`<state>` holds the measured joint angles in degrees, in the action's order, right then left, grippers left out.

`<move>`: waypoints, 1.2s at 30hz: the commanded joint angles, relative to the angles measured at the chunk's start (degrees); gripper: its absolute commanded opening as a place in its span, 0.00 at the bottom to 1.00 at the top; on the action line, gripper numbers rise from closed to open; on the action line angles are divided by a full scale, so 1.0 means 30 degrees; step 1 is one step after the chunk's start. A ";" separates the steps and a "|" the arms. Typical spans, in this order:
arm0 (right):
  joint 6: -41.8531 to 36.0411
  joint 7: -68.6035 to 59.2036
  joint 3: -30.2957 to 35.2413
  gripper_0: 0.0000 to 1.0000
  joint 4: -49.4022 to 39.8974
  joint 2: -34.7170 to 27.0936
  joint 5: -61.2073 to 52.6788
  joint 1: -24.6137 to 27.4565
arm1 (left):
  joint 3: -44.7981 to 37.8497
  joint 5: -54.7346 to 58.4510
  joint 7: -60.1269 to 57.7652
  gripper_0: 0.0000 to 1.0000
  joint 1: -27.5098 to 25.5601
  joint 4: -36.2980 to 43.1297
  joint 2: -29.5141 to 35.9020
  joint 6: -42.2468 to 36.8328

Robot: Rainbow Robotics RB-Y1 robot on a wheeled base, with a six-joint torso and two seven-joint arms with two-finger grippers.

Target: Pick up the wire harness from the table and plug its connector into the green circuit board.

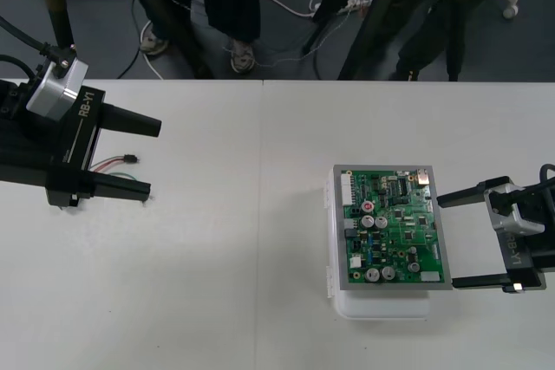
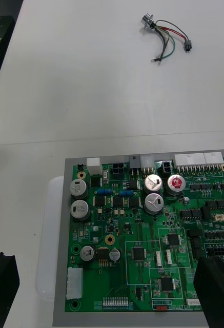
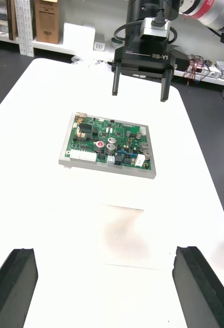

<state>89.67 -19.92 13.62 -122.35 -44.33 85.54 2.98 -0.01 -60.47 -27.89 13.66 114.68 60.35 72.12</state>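
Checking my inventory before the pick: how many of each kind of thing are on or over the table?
Green circuit board: 1
White base: 1
Wire harness: 1
Hands: 2, left hand and right hand
Total: 5

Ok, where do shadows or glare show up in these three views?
Front view: even light, hardly any shadow on the table. Left wrist view: the table glares bright, with a soft grey shadow patch between the left gripper and the circuit board. Right wrist view: the board's silver capacitor tops shine.

Green board on white base; harness wires red, green, blk; pale table.
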 commanded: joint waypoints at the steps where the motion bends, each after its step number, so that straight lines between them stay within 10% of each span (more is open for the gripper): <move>1: 0.0082 0.0694 0.0529 1.00 -0.0146 -0.0077 -0.0154 0.0177 | -0.0055 0.0175 0.1094 0.78 0.0631 0.0035 -0.0282 -0.0777; 36: 0.0111 0.0489 0.0939 1.00 0.0440 0.0333 -0.2703 0.0997 | -0.0729 -0.0880 0.0948 0.79 -0.0013 -0.0053 -0.0546 -0.0601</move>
<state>89.68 -19.92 13.81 -120.96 -42.86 80.48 4.91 0.13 -61.81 -27.89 13.54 114.47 59.72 72.11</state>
